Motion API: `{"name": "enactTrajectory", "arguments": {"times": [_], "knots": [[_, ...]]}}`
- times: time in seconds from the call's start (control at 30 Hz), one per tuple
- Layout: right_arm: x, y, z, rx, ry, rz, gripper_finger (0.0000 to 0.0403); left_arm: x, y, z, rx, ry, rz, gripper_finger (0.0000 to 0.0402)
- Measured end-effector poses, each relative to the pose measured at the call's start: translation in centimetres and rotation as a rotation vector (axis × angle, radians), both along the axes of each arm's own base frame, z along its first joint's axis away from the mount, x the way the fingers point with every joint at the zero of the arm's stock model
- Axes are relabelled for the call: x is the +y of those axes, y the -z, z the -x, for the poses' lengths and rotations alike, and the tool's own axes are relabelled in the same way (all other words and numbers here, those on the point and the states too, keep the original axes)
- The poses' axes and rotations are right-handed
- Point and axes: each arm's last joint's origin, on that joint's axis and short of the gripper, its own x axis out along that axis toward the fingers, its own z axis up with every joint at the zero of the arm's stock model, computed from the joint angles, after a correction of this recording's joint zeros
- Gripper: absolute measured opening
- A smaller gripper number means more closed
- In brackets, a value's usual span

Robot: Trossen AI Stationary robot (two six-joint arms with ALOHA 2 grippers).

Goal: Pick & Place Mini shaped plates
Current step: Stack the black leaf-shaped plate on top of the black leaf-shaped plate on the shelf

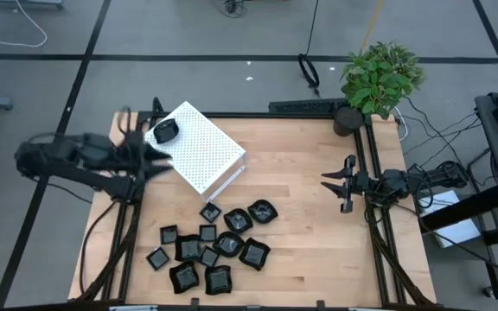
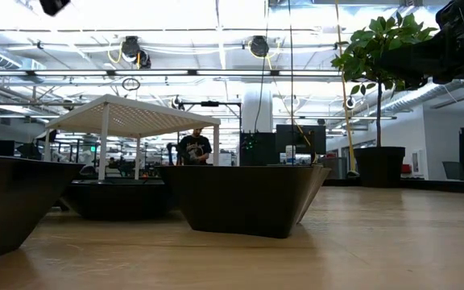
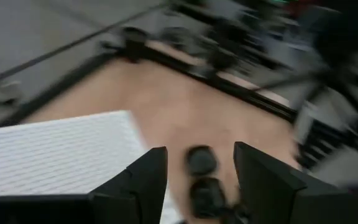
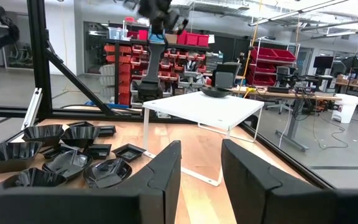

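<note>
The wooden table (image 1: 301,207) fills the middle of the high view, framed by a dark rail. At its far corner on the right stands a potted plant (image 1: 379,79).

Next in size is the white perforated box (image 1: 199,147), standing on thin legs near the far left part of the table, turned at an angle to the edges. One mini shaped plate (image 1: 164,131) lies on top of it, near its far left corner; the right wrist view shows the same dish (image 4: 216,92) resting on the box's flat top.

The left arm reaches in from the left side, and its left hand (image 1: 150,149) is blurred at the box's left edge, just beside that dish. In the left wrist view its two dark fingers (image 3: 145,177) stand apart with nothing between them.

The right arm waits at the table's right edge, its right hand (image 1: 340,183) pointing toward the middle, well apart from everything. Its fingers (image 4: 160,171) stand apart with only bare table between them.

The other mini shaped plates (image 1: 214,246) lie in a loose cluster on the near part of the table, in front of the box, several touching or overlapping.
</note>
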Motion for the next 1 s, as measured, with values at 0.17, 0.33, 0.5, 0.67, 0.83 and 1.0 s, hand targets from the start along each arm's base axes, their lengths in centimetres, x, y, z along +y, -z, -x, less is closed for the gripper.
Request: {"name": "enactTrajectory", "arguments": {"times": [0.17, 0.33, 0.5, 0.67, 0.83, 1.0], "knots": [[0.0, 0.0, 0.0, 0.0, 0.0, 0.0, 0.0102, -1.9, 5.3, -2.4, -0.095, 0.233, -0.07, 0.0189], [0.0, 0.0, 0.0, 0.0, 0.0, 0.0, 0.0102, -3.9, 9.6, -3.8, -0.124, 0.429, -0.068, 0.0189], [0.0, 0.0, 0.0, 0.0, 0.0, 0.0, 0.0102, -4.1, 11.9, -3.1, -0.068, 0.435, -0.081, 0.0189], [0.0, 0.0, 0.0, 0.0, 0.0, 0.0, 0.0102, -3.1, 11.7, -1.6, -0.086, 0.335, -0.18, 0.0189], [0.0, 0.0, 0.0, 0.0, 0.0, 0.0, 0.0102, -2.2, 11.5, 0.1, -0.144, 0.271, -0.226, 0.0189], [0.0, 0.0, 0.0, 0.0, 0.0, 0.0, 0.0102, -2.2, 13.7, 0.1, -0.278, 0.249, -0.202, 0.0189]]}}
